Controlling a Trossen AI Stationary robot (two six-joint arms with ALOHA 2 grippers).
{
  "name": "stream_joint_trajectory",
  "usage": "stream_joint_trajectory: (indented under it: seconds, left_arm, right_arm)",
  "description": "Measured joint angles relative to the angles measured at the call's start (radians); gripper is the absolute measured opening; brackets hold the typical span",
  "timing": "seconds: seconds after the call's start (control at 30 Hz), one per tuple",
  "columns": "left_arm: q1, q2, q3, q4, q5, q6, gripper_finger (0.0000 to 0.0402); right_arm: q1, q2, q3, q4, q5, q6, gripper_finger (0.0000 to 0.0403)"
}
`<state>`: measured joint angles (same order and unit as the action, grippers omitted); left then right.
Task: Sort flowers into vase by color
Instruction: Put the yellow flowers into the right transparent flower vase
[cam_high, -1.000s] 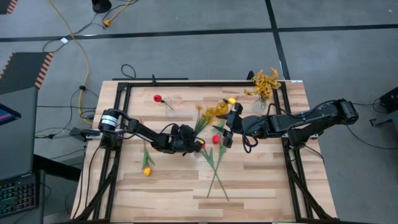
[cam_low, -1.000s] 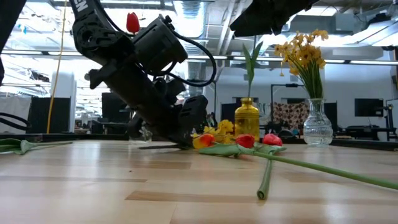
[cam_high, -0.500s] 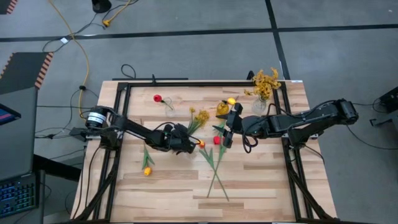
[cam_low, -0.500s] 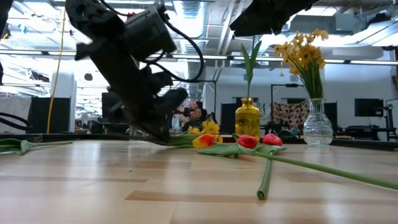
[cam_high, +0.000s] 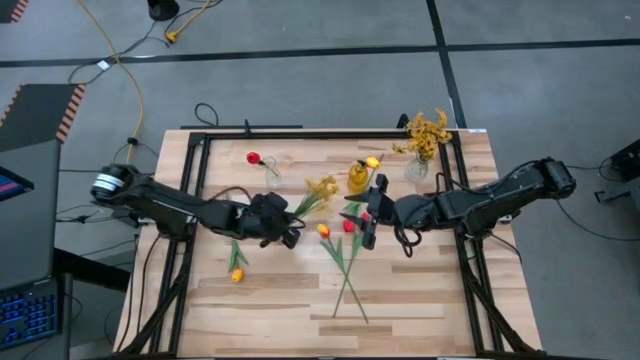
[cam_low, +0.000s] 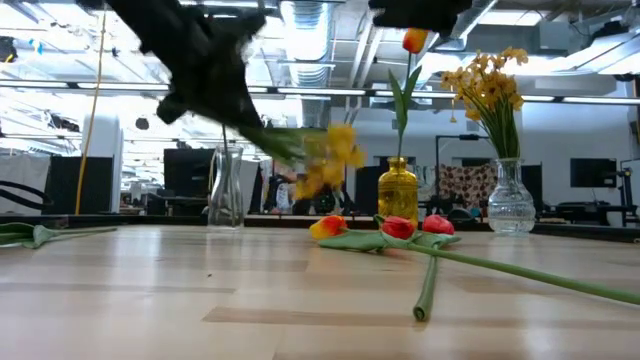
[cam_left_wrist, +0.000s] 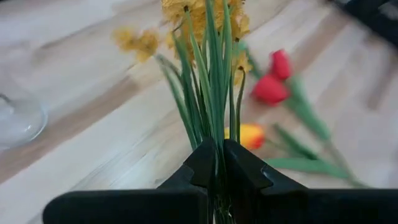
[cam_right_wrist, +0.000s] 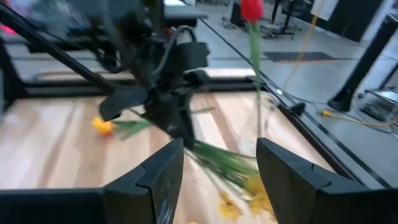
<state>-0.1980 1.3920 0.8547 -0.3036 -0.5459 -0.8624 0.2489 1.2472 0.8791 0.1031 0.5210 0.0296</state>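
My left gripper (cam_high: 291, 226) is left of centre, shut on a spray of mustard-yellow flowers (cam_high: 320, 188) that hangs in the air (cam_low: 330, 160). My right gripper (cam_high: 366, 226) hovers open just right of centre, nothing between its fingers (cam_right_wrist: 217, 180). Two red tulips (cam_high: 348, 226) and a yellow-orange tulip (cam_high: 323, 231) lie on the table between the grippers. At the back stand a clear vase (cam_high: 272, 172) with a red tulip, a yellow vase (cam_high: 358, 178) with a yellow-orange tulip, and a clear vase (cam_high: 418, 167) with mustard-yellow sprays. My left gripper pinches the spray's bundle of thin green stems (cam_left_wrist: 214, 127) between its two fingers (cam_left_wrist: 199, 165). It comes slanting down from the table's left side, and the stems run out past the fingertips. The spray is lifted clear of the table, blossoms ahead of the gripper.
Another yellow-orange tulip (cam_high: 237, 274) lies near the left side. The lying tulips' long stems (cam_high: 350, 285) reach toward the near edge. A black frame rail (cam_high: 300, 133) runs around the table.
My left gripper has risen and drawn back toward the table's left edge, still shut on the spray. The spray, which lay low by the tulips, is now lifted clear of the table and has shifted left with the gripper.
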Motion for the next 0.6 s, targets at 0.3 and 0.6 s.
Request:
stream_joint_trajectory:
  seconds: [0.3,0.6]
  left_arm:
    - [-0.052,-0.142,0.0,0.071,-0.062,0.051,0.0015]
    - [-0.081,-0.154,0.0,0.369,-0.111,0.267,0.0015]
  right_arm:
    - [0.083,0.0,0.0,0.1,0.0,0.147,0.023]
    - [0.119,-0.001,0.0,0.126,0.0,0.292,0.023]
